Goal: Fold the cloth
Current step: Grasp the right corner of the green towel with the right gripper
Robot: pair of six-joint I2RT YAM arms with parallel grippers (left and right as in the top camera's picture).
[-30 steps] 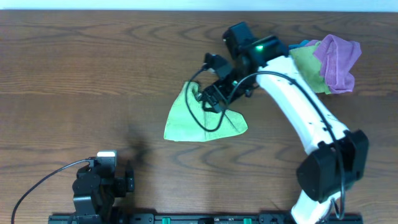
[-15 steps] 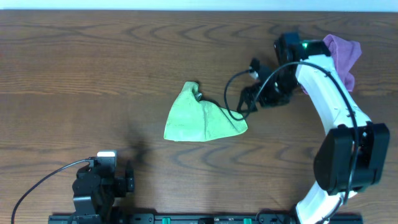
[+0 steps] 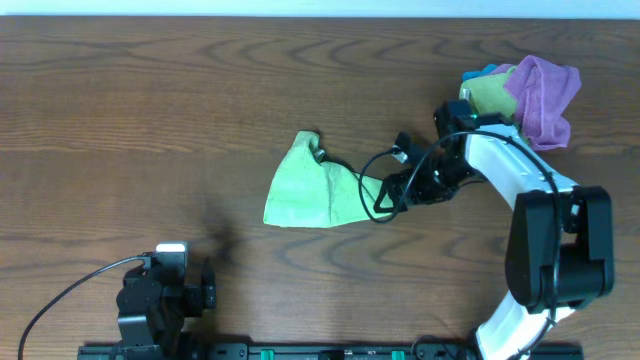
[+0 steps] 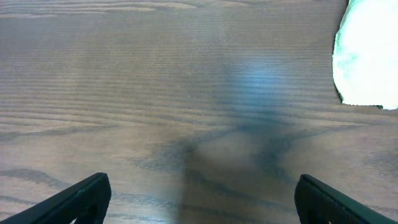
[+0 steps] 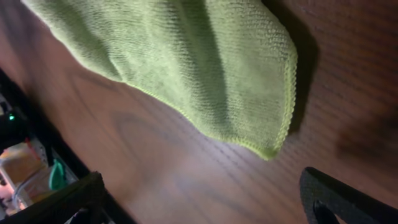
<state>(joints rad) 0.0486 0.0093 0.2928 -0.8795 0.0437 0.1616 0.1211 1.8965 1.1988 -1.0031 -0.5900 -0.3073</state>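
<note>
The cloth (image 3: 322, 190) lies near the middle of the wooden surface (image 3: 150, 120), a rough triangle with one tip pointing away from the robot and a broad lower edge. It has kept its place and shape over the last half second. A second ago the right arm was stretched over its upper part, hiding much of it.

The right claw (image 3: 388, 194) has moved the most. Half a second ago it was just above the cloth's right-hand corner; now it has dropped toward the robot's side and sits just beside the cloth's right-hand corner, with a black cable looped over that corner (from above I cannot tell if the claw touches the fabric). In the right wrist view the right claw (image 5: 202, 199) is spread wide with only bare wood between its tips, and the cloth (image 5: 186, 62) hangs across the top of the view, its stitched rounded corner nearest.

With the arm drawn back, the heap shows fully again: the purple cloth (image 3: 545, 92) lies over the duller green one (image 3: 490, 95).

The left arm has not stirred, parked at the near left edge, well apart from everything. Its left claw (image 4: 202, 196) is also spread, holding nothing, and the cloth (image 4: 370, 56) shows only as a pale washed-out patch at the upper right.
</note>
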